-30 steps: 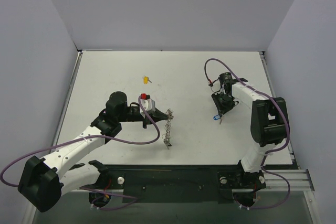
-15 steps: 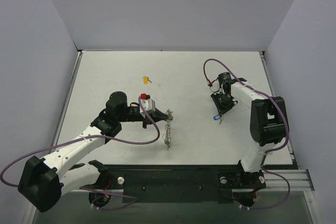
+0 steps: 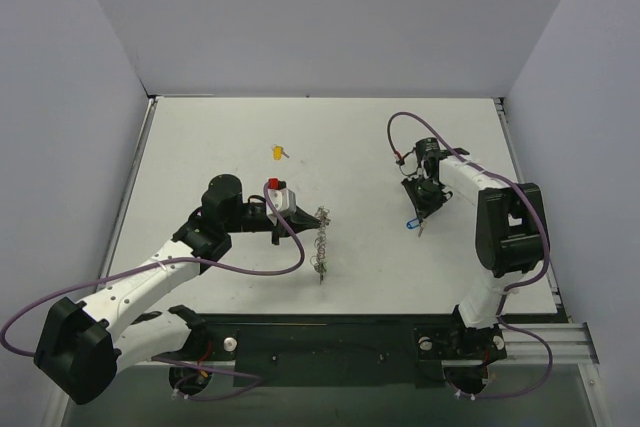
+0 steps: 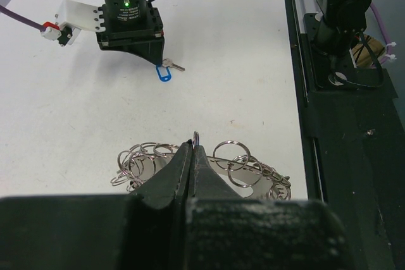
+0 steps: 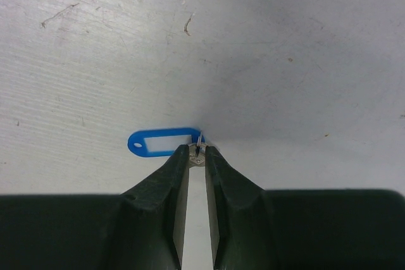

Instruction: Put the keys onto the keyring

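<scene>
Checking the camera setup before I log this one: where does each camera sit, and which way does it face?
Top external: above and behind the arms, looking down on the table; both arms show, bases nearest.
Left wrist: on the left arm, looking low across the table past the left gripper and the keyring toward the right gripper.
Right wrist: on the right arm, looking down past its fingers at the blue key.
Shared: all three views show the blue key.
</scene>
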Motion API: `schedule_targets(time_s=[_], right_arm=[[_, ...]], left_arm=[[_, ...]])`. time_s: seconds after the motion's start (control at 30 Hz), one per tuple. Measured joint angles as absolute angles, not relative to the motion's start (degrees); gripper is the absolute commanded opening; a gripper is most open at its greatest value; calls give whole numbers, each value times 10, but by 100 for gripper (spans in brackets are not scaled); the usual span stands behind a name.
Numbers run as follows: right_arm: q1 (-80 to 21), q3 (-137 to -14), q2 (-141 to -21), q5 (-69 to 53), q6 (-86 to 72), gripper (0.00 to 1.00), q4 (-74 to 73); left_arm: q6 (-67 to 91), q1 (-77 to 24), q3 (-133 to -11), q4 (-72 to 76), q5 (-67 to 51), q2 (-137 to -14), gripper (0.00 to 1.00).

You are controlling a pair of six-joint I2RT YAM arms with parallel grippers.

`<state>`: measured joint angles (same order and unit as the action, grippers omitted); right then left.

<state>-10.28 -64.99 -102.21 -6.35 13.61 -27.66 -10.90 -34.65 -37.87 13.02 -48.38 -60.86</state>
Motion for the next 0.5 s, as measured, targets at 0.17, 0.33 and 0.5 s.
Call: schedule_targets(time_s=[0.17, 0.33, 0.5], right_arm=[[-103, -653, -1036, -63, 135, 12, -277], [-105, -655, -1040, -63, 135, 11, -278], [-106, -655, -1040, -63, 135, 10, -279]], left_arm=[[-110, -347, -379, 130, -484, -609, 0], [-110, -347, -379, 130, -484, -609, 0], [-111, -347, -379, 130, -484, -609, 0]])
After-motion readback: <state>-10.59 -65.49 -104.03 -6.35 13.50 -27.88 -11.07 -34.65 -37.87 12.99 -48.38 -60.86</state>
